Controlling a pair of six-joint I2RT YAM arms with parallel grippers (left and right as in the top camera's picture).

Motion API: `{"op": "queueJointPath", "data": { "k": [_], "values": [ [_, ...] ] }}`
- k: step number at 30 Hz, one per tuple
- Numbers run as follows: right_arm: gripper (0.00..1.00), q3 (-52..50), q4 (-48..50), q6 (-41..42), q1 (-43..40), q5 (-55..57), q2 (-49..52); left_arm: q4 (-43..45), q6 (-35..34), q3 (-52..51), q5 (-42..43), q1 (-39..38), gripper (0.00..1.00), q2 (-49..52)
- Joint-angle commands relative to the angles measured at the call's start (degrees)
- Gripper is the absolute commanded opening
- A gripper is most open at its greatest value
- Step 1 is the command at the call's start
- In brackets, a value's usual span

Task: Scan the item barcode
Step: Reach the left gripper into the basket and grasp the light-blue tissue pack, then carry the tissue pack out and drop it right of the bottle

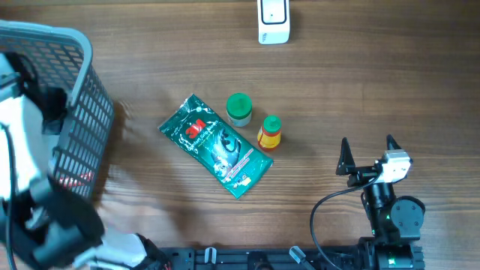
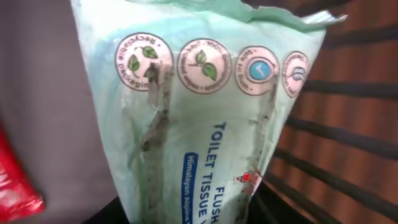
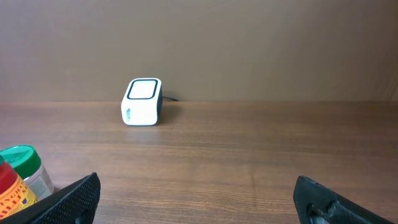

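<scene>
Tissue pack [image 2: 205, 124] is held in your left jaws, lengthwise straight ahead. Right jaws released, outside basket.

The right arm [image 1: 391, 214] sits folded at the near right, its wrist level. The right pincer [image 1: 367, 154] points toward the far edge, its jaws spread wide with nothing between them. The left arm [image 1: 19, 142] reaches along the left edge, white and black links bent downward. The left pincer [image 2: 211, 68] shows two smudged fingers [image 2: 152, 124] standing parallel, partly apart; they grip the tissue pack.
</scene>
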Motion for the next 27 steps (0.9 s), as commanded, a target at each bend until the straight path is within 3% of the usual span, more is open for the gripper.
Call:
{"op": "queueJointPath", "data": {
  "k": [1, 7, 11, 17, 20, 24, 27],
  "values": [
    [1.00, -0.1, 0.2, -0.5, 0.0, -0.5, -0.3, -1.0, 0.2, 0.2, -0.7, 0.7, 0.46, -15.7],
    [1.00, -0.1, 0.2, -0.5, 0.0, -0.5, -0.3, -1.1, 0.1, 0.2, 14.3, -1.7, 0.43, -36.1],
    [1.00, -0.1, 0.2, -0.5, 0.0, -0.5, -0.3, -2.3, 0.1, 0.2, 17.0, -17.6, 0.42, -41.0],
    [1.00, -0.1, 0.2, -0.5, 0.0, -0.5, -0.3, -3.7, 0.2, 0.2, 9.1, -46.7, 0.42, -36.4],
    [1.00, -0.1, 0.2, -0.5, 0.0, -0.5, -0.3, 0.2, 0.2, 0.2, 2.4, -60.0, 0.42, -30.7],
    [1.00, -0.1, 0.2, -0.5, 0.0, -0.5, -0.3, 8.9, 3.3, 0.2, 1.7, -72.5, 0.43, -21.0],
    [1.00, -0.1, 0.2, -0.5, 0.0, -0.5, -0.3, 16.4, 6.3, 0.2, 1.6, -77.9, 0.43, -14.4]
  ]
}}
